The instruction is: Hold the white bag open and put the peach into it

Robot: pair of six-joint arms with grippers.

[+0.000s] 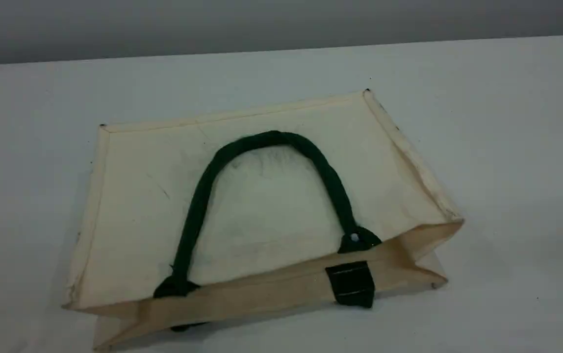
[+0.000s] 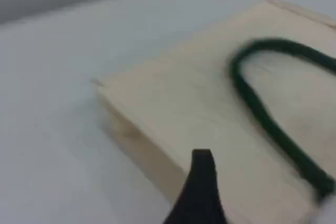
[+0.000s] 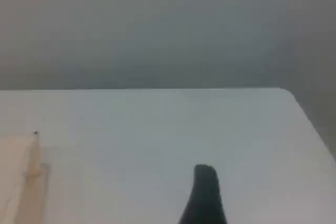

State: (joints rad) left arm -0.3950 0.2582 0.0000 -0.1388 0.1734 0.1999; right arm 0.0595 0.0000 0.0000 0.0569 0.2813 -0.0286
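The white bag [image 1: 271, 211] lies flat on the table, its mouth toward the near edge and barely parted. A dark green rope handle [image 1: 271, 138] arches across its upper face, and a dark green strap tab [image 1: 351, 284] hangs at the mouth. The peach is out of view. Neither arm shows in the scene view. In the left wrist view one black fingertip [image 2: 202, 182] hovers over the bag [image 2: 184, 103] near its edge, left of the handle [image 2: 268, 121], with nothing in it. The right wrist view shows a black fingertip [image 3: 205, 192] over bare table, right of a bag corner [image 3: 21, 171].
A white table [image 1: 507, 147] stretches around the bag, with a grey wall behind it. In the right wrist view the table's far edge and a rounded corner [image 3: 286, 90] show.
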